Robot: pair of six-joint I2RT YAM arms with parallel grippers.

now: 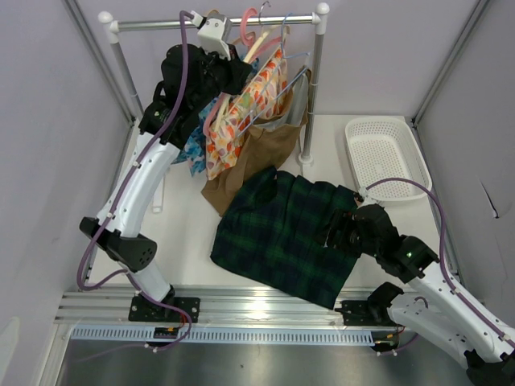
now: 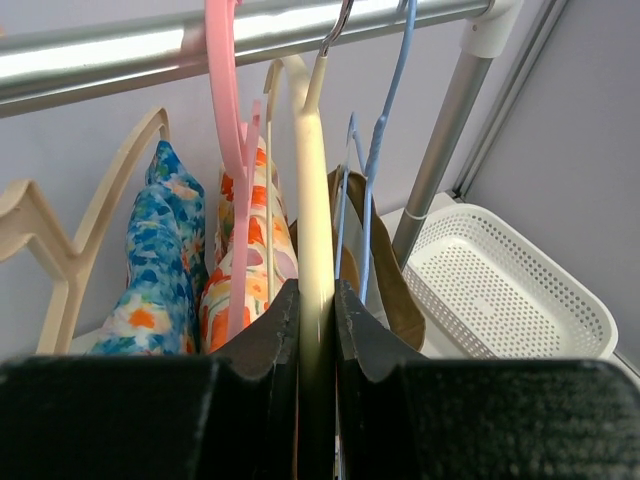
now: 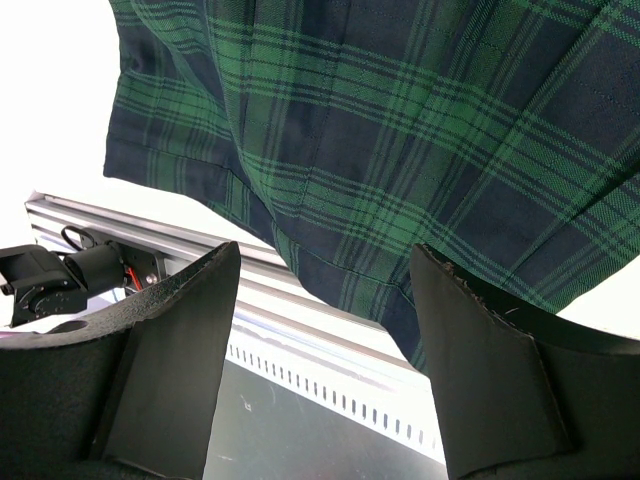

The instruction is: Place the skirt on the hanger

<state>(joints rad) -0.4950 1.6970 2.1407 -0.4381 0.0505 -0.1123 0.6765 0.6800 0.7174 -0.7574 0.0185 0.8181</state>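
left claw [image 2: 318, 300]: pinching hanger [image 2: 310, 180] being lifted off rail [image 2: 100, 55] | right claw [image 3: 325, 255]: spread, seemingly just above skirt [image 3: 400, 130]

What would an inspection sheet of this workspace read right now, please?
Surface: white table, no spills seen.
Job's things: skirt spread flat on the table; hanger being lifted off the rail.
Clutter: floral garments and brown garment hanging on that rail; basket, empty, far right.
Grippers: left gripper shut on the hanger; right gripper open above the skirt's near edge.
Cables: purple cables follow both arms, no snag seen.
Surroundings: grey walls; nothing else seen.
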